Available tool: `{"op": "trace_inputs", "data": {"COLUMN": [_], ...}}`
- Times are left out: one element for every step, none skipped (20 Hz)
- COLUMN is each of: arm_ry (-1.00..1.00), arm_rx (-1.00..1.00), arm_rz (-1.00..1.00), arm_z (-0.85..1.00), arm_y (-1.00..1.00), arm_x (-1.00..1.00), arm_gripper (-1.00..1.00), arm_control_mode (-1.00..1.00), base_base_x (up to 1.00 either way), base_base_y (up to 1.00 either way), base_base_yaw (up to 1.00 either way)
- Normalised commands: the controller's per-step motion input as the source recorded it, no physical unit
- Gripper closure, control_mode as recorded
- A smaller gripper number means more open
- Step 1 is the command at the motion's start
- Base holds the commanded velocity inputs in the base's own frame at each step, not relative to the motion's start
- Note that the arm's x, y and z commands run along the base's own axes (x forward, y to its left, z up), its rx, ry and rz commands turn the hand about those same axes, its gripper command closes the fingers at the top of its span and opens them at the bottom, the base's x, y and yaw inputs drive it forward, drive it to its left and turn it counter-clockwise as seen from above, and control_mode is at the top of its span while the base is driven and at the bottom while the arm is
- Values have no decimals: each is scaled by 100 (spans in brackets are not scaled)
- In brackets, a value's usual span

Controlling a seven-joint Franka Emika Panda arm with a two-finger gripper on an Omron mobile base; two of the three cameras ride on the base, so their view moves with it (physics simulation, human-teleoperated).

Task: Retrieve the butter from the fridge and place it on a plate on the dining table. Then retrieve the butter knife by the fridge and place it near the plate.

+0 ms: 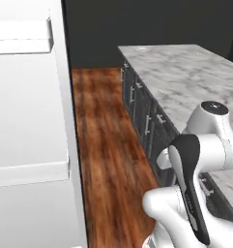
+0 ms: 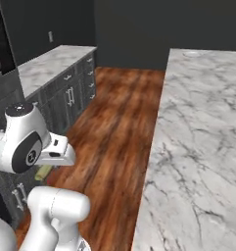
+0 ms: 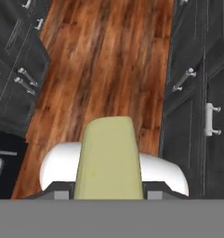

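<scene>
Gripper [image 3: 108, 195] clamped on the butter [image 3: 108, 158], which stands up from 6 o'clock in the hand view; fingertips mostly cut off by the frame's lower edge. Wood floor [image 3: 104, 60] beyond. From the right base camera, butter [image 2: 43, 172] peeks out under the wrist, largely hidden. Marble dining table [image 2: 198, 147] at 3 o'clock.

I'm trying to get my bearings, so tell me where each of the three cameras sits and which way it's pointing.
Left base view: behind the arm, on its left, looking forward and down along the wood floor; marble table on the right.
Right base view: behind, on the right; same floor, table and arm.
Hand view: on the hand, looking down at the floor between dark cabinets; the butter sits in the tool.
</scene>
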Motion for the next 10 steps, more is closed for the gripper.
{"op": "trace_inputs", "data": {"arm_ry": [0,0,0,0,0,0,0,0,0,0], "arm_rx": [0,0,0,0,0,0,0,0,0,0], "arm_rz": [0,0,0,0,0,0,0,0,0,0], "arm_z": [0,0,0,0,0,0,0,0,0,0], "arm_y": [0,0,0,0,0,0,0,0,0,0], "arm_x": [0,0,0,0,0,0,0,0,0,0], "arm_gripper": [100,100,100,100,100,100,100,100,100,100], "arm_control_mode": [100,100,100,100,100,100,100,100,100,100], "base_base_x": [61,69,81,89,85,91,91,97,100,100], "base_base_y": [-54,-36,-11,0,26,17,0,-34,-71,-83], "base_base_yaw": [-8,-14,-17,-16,-10,-6,0,1,9,13]}}
